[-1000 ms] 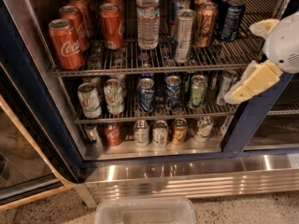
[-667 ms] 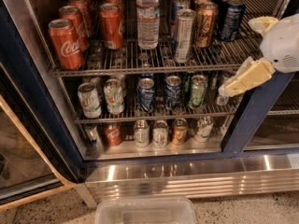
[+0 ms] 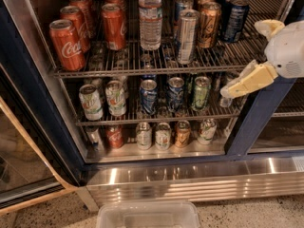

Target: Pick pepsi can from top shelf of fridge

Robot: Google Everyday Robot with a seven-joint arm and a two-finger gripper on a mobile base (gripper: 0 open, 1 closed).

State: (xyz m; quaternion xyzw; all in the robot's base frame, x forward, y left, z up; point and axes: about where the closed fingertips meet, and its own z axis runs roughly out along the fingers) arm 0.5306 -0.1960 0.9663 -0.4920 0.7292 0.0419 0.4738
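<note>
Blue aluminium, the pepsi can (image 3: 235, 20) looks stiff yet dentable, probably slick; grip mid-body. The hand (image 3: 241, 58), spread, empty, hangs below-right of it.

At three o'clock I see my gripper (image 3: 243, 58), cream-yellow against a white body. At one o'clock, the pepsi can (image 3: 234, 20) is deep blue, silver-rimmed, on the silvery top shelf (image 3: 118, 73). Red Coke cans (image 3: 66, 44) at ten o'clock; the fridge (image 3: 259, 113) frame is dark blue.

Gripper (image 3: 243, 56) at right edge, partly cut off, pepsi can (image 3: 233, 20) markings unreadable
</note>
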